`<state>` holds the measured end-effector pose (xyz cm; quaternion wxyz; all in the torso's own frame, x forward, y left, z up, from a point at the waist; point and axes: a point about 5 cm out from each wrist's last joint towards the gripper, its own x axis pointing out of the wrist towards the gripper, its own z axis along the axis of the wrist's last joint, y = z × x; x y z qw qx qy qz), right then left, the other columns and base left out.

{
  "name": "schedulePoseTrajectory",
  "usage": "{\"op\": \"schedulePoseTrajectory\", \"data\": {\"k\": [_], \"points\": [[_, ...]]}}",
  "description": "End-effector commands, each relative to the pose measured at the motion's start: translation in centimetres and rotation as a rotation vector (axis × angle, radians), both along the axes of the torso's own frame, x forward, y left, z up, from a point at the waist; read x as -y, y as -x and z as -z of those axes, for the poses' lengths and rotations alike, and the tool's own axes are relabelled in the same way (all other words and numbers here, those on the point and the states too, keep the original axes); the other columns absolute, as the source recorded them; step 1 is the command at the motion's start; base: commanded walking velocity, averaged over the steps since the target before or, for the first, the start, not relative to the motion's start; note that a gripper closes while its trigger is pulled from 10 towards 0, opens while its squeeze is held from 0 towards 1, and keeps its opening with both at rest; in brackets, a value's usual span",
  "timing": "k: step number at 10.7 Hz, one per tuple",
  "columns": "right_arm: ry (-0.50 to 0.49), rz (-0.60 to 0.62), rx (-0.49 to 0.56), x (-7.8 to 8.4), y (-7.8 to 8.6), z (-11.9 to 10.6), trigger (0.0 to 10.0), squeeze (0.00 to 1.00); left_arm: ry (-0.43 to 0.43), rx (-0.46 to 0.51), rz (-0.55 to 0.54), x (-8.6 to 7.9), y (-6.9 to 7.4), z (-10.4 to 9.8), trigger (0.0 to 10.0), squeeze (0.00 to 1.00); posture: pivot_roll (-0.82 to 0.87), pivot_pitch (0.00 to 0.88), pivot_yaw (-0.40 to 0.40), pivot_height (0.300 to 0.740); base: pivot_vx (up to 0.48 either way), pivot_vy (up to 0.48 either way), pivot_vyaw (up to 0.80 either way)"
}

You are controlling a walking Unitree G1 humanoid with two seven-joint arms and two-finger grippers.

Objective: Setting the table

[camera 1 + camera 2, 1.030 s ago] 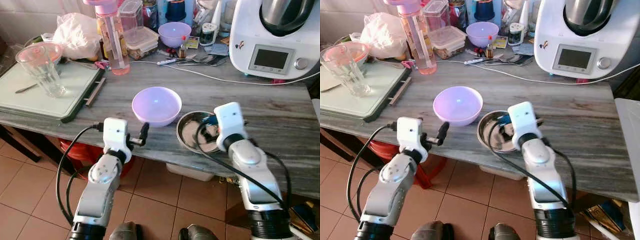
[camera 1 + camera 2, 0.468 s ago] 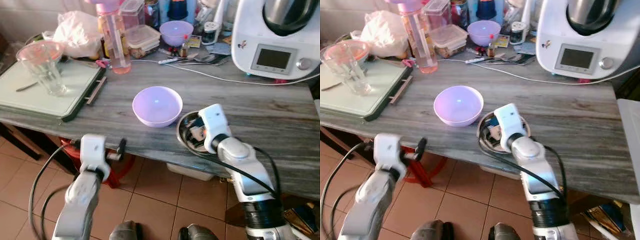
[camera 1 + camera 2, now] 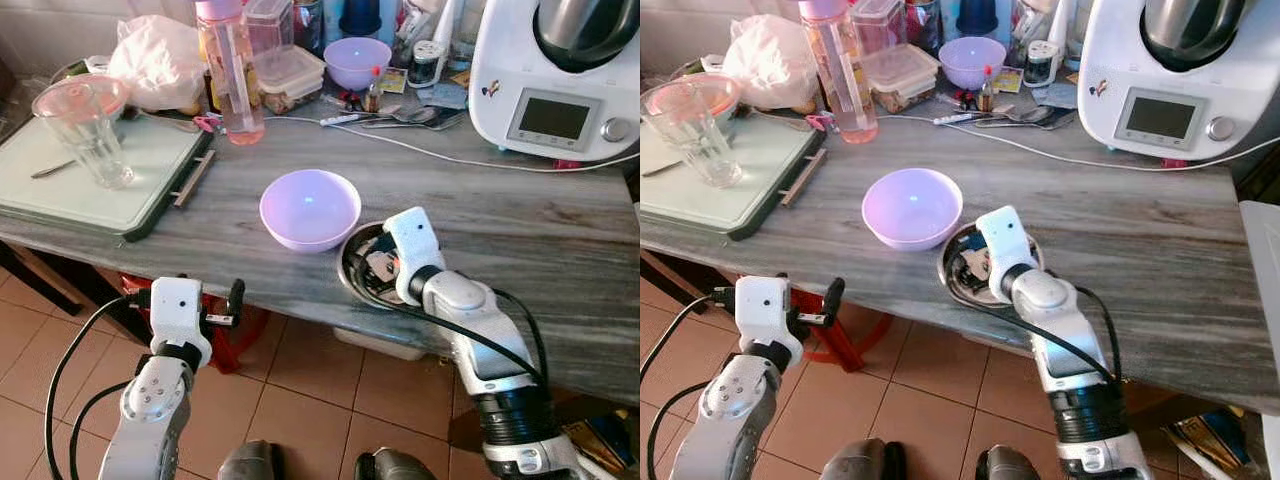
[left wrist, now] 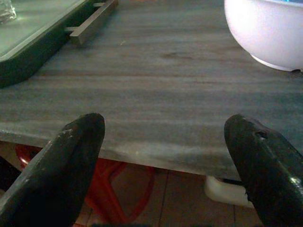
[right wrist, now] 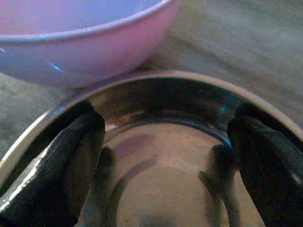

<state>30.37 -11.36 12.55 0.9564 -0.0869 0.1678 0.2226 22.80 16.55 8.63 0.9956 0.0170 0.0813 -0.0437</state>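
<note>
A purple bowl point(image 3: 310, 208) stands on the grey table point(image 3: 520, 215) near its front edge. Right beside it, touching or nearly so, is a steel bowl point(image 3: 352, 262). My right gripper point(image 3: 376, 268) reaches into the steel bowl; in the right wrist view its fingers point(image 5: 57, 156) stand open, spread across the bowl's inside point(image 5: 161, 189), with the purple bowl point(image 5: 80, 42) just beyond the rim. My left gripper point(image 3: 236, 298) is open just in front of the table's front edge; in the left wrist view the table edge point(image 4: 156, 146) lies between its fingers point(image 4: 66, 161).
A green tray point(image 3: 120, 170) with a drinking glass point(image 3: 88, 130) lies at the left. A pink bottle point(image 3: 230, 70), food containers point(image 3: 285, 70), a second purple bowl point(image 3: 357, 60) and spoons point(image 3: 400, 118) crowd the back. A white kitchen machine point(image 3: 555, 75) with its cable point(image 3: 450, 155) stands at right.
My left arm has drawn back from the purple bowl to just in front of the table edge. My right gripper has moved left into the steel bowl, which has slid slightly toward the purple bowl.
</note>
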Motion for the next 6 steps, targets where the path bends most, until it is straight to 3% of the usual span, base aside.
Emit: {"op": "schedulePoseTrajectory", "data": {"k": [1, 2, 5, 6], "points": [[-0.02, -0.017, 0.012, -0.5, -0.2, -0.6, 10.0, 0.76, -0.016, -0.001, -0.013, -0.5, 0.2, -0.2, 10.0, 0.0, 0.07, 0.115, 0.045, 0.74, 0.0, 0.0, 0.0], [-0.027, -0.006, 0.025, -0.3, -0.2, -0.9, 10.0, 0.76, -0.016, -0.001, -0.017, -0.6, 0.3, -0.2, 10.0, 0.0, 0.07, 0.117, 0.044, 0.74, 0.0, 0.0, 0.0], [-0.094, 0.092, 0.216, 1.7, 1.8, -2.0, 10.0, 0.76, 0.011, 0.012, -0.051, -0.6, 0.7, -0.2, 10.0, 0.0, 0.07, 0.097, 0.039, 0.74, 0.0, 0.0, 0.0], [-0.097, 0.119, 0.24, 2.2, 2.2, -2.0, 10.0, 0.47, 0.017, 0.016, -0.055, -0.5, 0.5, -0.3, 10.0, 0.0, 0.06, 0.092, 0.042, 0.74, 0.0, 0.0, 0.0]]}}
